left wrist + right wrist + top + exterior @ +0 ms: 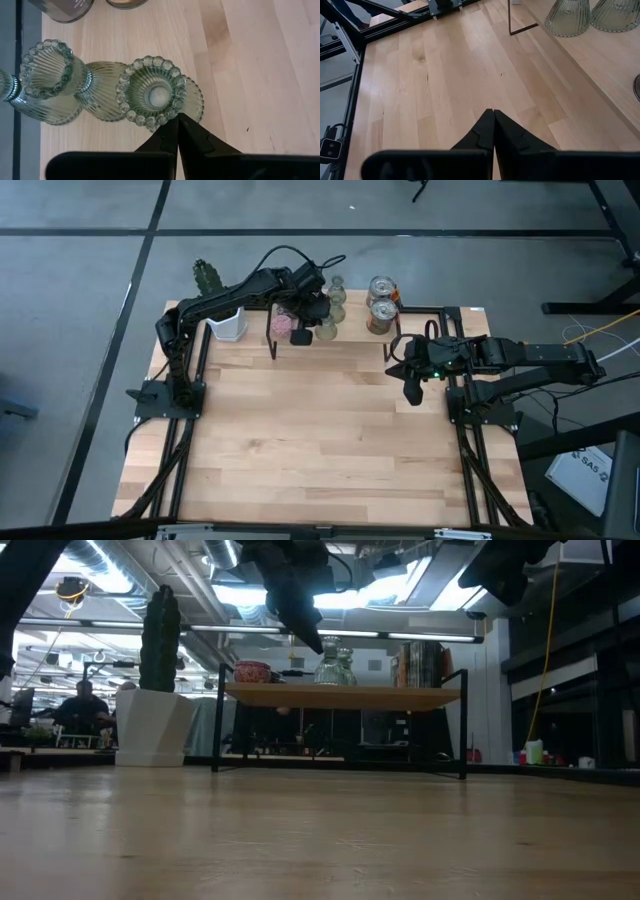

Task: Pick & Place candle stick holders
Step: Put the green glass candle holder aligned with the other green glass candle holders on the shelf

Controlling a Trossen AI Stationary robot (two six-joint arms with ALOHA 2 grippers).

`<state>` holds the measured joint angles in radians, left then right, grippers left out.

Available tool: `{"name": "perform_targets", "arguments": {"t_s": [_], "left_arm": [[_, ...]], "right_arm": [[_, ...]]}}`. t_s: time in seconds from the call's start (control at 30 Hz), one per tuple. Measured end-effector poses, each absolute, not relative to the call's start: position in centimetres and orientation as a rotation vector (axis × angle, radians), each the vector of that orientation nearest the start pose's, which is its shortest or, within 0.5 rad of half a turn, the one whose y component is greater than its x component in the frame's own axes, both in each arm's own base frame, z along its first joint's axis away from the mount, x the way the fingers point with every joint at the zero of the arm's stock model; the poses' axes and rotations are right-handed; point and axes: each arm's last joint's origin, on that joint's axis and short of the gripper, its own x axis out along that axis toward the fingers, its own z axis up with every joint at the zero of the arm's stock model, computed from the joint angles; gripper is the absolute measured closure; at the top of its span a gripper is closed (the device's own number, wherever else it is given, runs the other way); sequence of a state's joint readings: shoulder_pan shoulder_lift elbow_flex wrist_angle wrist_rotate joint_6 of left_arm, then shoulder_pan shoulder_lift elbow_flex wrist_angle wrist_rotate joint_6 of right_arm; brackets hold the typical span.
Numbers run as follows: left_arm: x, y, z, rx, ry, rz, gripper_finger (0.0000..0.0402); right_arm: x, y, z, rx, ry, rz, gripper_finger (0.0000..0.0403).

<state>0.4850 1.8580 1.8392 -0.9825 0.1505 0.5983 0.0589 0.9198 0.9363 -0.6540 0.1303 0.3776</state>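
While holders crowd the raised wooden shelf at top centre, none sits on the table. Left gripper, clenched and empty, hovers beside a ribbed olive-green glass candle holder. Right gripper, clenched and empty, waits mid-right.

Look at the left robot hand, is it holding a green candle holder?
No, the left gripper is shut and empty, beside the green candle holder.

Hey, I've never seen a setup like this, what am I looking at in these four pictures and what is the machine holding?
These are two robot arms at a wooden table, each ending in a two-finger gripper. One picture looks straight down, one looks level across the tabletop, and two come from cameras on the wrists. At the table's far edge a low shelf carries green glass candle holders, a pink one and two shiny cups; a white cactus pot stands beside it. The left gripper hovers shut just above one green holder. The right gripper waits shut over bare wood. Nothing is held.
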Motion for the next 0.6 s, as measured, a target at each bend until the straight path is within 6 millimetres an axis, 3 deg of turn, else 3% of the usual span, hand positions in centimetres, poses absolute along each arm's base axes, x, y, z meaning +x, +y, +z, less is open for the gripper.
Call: {"name": "perform_targets", "arguments": {"t_s": [0.6], "left_arm": [[35.22,18.0,33.33,0.214,0.952,0.007,0.04]], "right_arm": [[18.14,0.69,32.02,0.305,0.613,-0.188,0.0395]]}}
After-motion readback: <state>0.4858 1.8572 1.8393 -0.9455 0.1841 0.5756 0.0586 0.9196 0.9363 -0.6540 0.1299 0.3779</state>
